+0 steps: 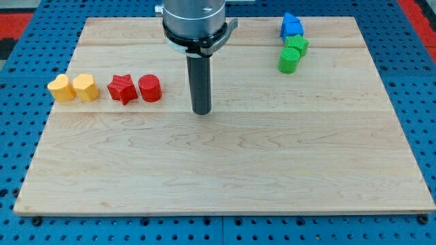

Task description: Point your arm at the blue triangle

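Blue triangle (289,19) sits far right, touching a second blue block (293,28) — we judge it light, rigid, prone to sliding. No claw to report; our tip (201,111) rests mid-board, well apart — approach its left face.

Arm housing (194,17) cropped at top.

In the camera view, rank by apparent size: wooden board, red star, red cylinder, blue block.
1. wooden board, by far the largest.
2. red star, red cylinder and blue block: look alike; the blue one sits farther up the view.
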### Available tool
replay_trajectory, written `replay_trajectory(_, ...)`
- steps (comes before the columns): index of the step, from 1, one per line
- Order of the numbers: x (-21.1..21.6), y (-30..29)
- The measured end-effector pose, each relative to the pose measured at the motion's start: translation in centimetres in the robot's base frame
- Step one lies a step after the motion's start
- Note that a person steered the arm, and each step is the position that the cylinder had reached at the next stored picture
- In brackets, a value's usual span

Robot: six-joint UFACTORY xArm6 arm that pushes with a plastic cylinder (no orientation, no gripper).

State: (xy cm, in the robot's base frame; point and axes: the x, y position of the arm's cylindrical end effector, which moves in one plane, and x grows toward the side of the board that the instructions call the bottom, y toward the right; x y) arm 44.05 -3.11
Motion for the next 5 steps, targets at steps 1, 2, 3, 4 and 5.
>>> replay_trajectory(1, 0.0, 0.0)
replay_trajectory(2, 0.0, 0.0)
replay_trajectory(3, -0.2, -1.2)
replay_trajectory(4, -0.2, -1.3)
replay_trajectory(5, -0.2, -0.8)
